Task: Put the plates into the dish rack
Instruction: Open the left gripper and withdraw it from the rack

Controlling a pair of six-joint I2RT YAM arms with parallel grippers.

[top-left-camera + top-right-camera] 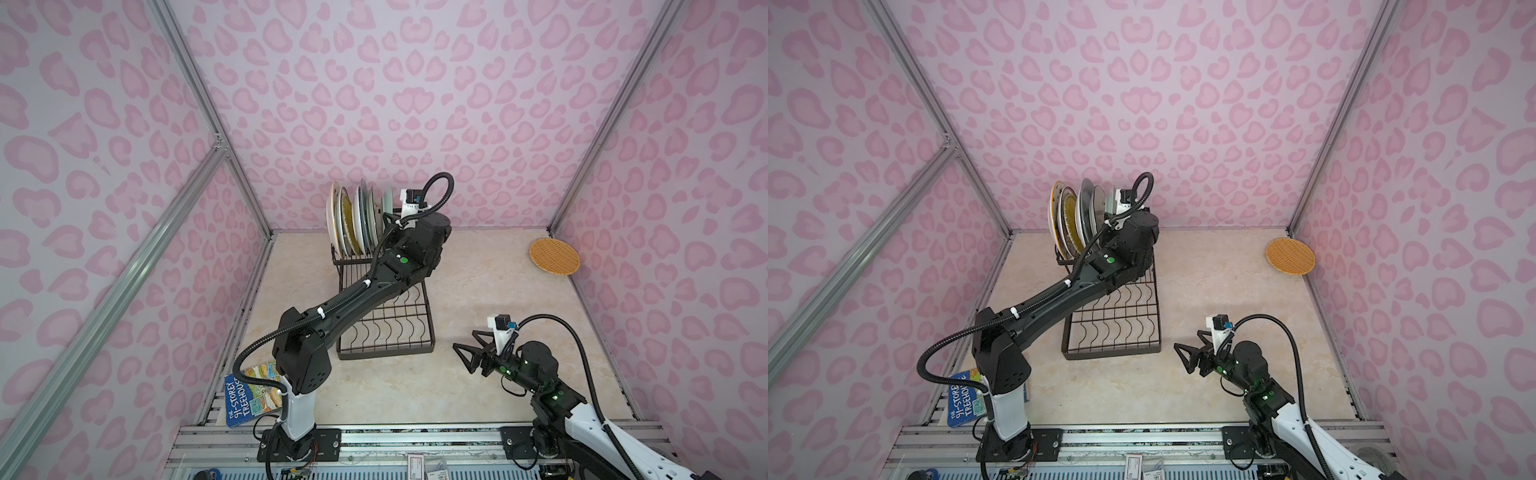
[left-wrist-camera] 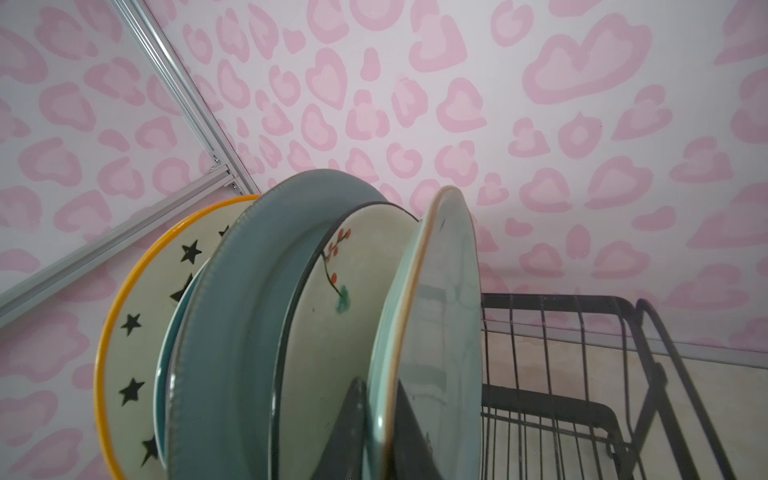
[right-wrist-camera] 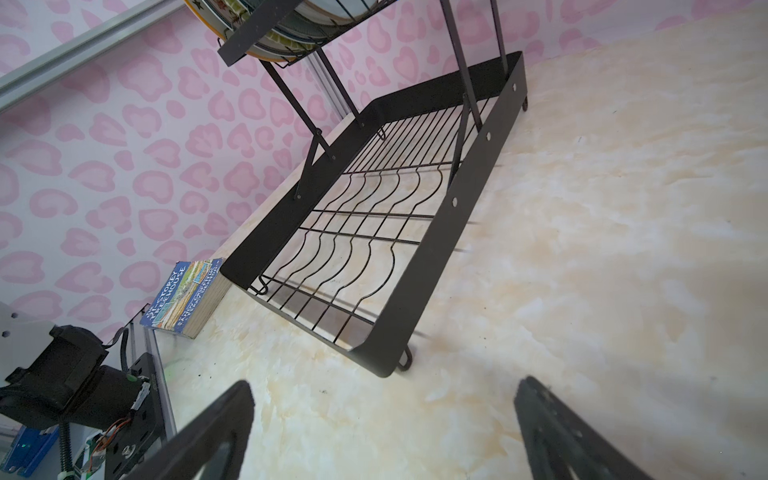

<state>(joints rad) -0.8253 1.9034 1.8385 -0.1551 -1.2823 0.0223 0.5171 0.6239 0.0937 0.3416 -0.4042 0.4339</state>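
Several plates [image 1: 357,220] [image 1: 1075,220] stand on edge in the raised tier of the black dish rack [image 1: 384,355] [image 1: 1111,353]. In the left wrist view they are a star-printed yellow-rimmed one [image 2: 137,332], a grey-blue one [image 2: 249,311], a white one with a branch motif [image 2: 332,332] and a pale green one [image 2: 440,311]. My left gripper [image 2: 379,382] is shut on the pale green plate's rim, one finger on each face. An orange woven-look plate [image 1: 554,256] [image 1: 1291,256] lies flat at the far right. My right gripper [image 1: 465,347] [image 3: 384,386] hangs open over the table, right of the rack.
The rack's lower tray [image 3: 415,266] with wavy wire dividers holds nothing. A blue book [image 1: 249,395] [image 3: 187,291] lies at the front left by the left arm's base. Pink-patterned walls close in the table on three sides.
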